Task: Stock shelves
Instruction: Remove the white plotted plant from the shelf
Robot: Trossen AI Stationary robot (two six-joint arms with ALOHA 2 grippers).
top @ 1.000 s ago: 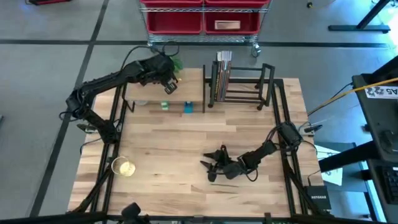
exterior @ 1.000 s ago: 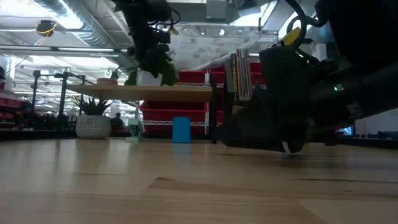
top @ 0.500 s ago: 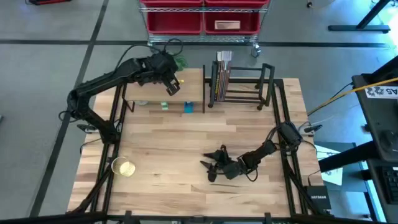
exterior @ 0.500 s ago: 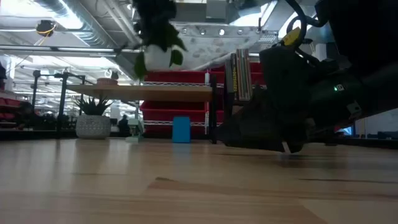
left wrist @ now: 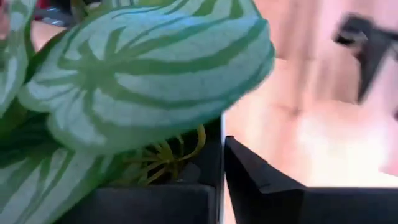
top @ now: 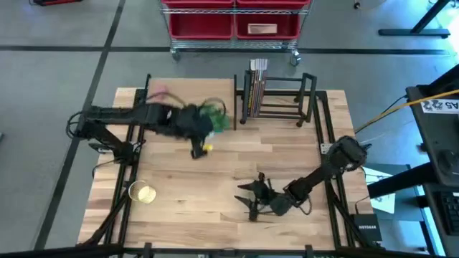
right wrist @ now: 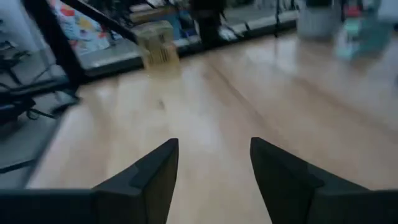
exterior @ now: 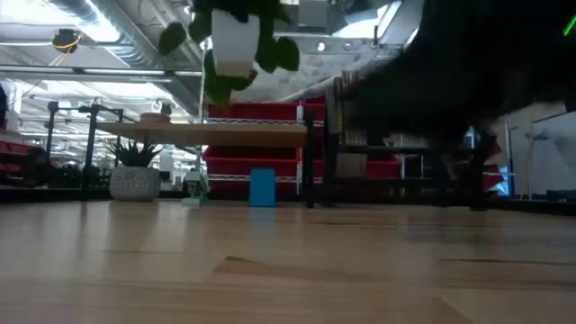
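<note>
Left end effector point(top: 195, 127) holds a potted plant point(exterior: 236, 40) above the counter point(top: 215, 179), mid-carry; next it needs a counter spot; right end effector point(top: 251, 199) waits wide

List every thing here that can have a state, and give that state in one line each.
Potted plant: held in the air, above shelf height.
Left pincer: shut on the potted plant.
Right pincer: open, empty, low over the table.
Books: upright in the book rack.
Wood-topped shelf: standing upright.
</note>
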